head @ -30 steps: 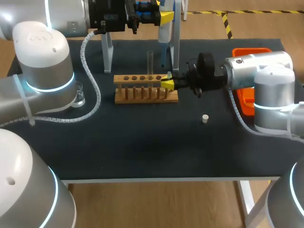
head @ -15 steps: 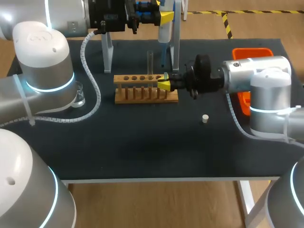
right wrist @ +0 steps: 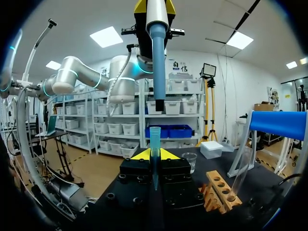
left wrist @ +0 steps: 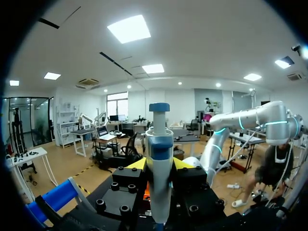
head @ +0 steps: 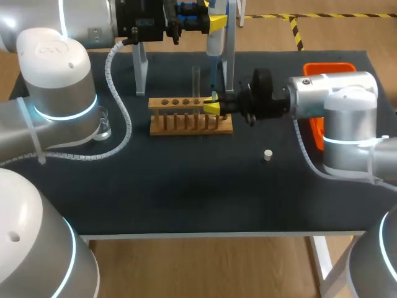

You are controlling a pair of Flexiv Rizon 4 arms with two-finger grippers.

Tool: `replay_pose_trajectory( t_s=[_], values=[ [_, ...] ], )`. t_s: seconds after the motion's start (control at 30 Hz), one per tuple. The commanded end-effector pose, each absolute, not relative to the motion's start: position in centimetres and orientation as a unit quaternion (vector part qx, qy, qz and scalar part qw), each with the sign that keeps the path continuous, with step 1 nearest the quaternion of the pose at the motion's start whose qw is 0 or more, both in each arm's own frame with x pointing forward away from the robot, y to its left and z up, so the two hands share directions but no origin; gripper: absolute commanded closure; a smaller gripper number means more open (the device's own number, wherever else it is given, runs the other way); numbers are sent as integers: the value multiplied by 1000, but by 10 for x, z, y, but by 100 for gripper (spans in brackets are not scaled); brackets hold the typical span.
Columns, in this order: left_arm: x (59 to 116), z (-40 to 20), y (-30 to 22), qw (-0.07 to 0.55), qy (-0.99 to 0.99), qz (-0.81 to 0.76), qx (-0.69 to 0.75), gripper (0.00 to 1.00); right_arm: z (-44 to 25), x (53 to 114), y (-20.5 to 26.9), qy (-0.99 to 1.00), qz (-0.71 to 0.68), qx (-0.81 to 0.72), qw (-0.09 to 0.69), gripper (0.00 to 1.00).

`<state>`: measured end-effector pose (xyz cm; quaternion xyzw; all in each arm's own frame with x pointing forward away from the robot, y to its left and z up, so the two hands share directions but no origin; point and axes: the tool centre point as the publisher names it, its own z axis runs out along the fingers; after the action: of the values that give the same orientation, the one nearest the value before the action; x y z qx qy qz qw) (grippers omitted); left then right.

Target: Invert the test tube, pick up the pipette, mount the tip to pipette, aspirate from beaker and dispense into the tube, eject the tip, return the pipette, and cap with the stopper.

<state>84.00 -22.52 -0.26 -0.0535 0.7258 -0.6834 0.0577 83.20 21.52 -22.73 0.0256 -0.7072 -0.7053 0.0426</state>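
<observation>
A dark table point(head: 186, 186) carries everything. Near its left edge, partly behind my left arm, stands a small clear glass beaker point(head: 103, 125); the right wrist view shows it point(right wrist: 191, 161) beyond the gripper. Toward the middle of the far edge sits a long wooden test tube rack with a row of holes point(head: 190, 117), and a clear glass test tube point(head: 196, 79) stands upright in one of the holes near its right end.

Above the far edge, the left gripper point(head: 214, 23) pinches a white and blue pipette point(head: 213, 42) that hangs upright with its shaft pointing down. In the left wrist view the pipette's body point(left wrist: 159, 154) sits between the yellow fingertips point(left wrist: 138, 164), both of them pressed against it.

Just at the rack's right end, the right gripper point(head: 213, 108) grips a slim blue plastic pipette tip point(head: 214, 97), held upright with its open end upward. The right wrist view shows the tip point(right wrist: 155, 144) clamped between the two fingers, with the pipette's shaft point(right wrist: 158, 53) straight above it and a gap between them; the rack point(right wrist: 219, 190) lies beside the gripper.

A small white stopper point(head: 268, 155) lies on the table right of the rack, apart from it. An orange plastic bin point(head: 313, 131) sits at the right edge, partly hidden by my right arm.
</observation>
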Motion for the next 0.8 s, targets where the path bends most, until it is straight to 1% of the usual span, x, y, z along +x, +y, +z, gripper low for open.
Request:
replay_pose_trajectory(
  t_s=[0.03, 0.8],
  values=[
    [840, -2, -225, 57, 726, -684, -53, 100, -227, 835, 218, -707, -706, 27, 44, 100],
    [840, -2, -225, 57, 726, -684, -53, 100, -217, 843, 216, -701, -712, 26, 41, 100]
  ],
)
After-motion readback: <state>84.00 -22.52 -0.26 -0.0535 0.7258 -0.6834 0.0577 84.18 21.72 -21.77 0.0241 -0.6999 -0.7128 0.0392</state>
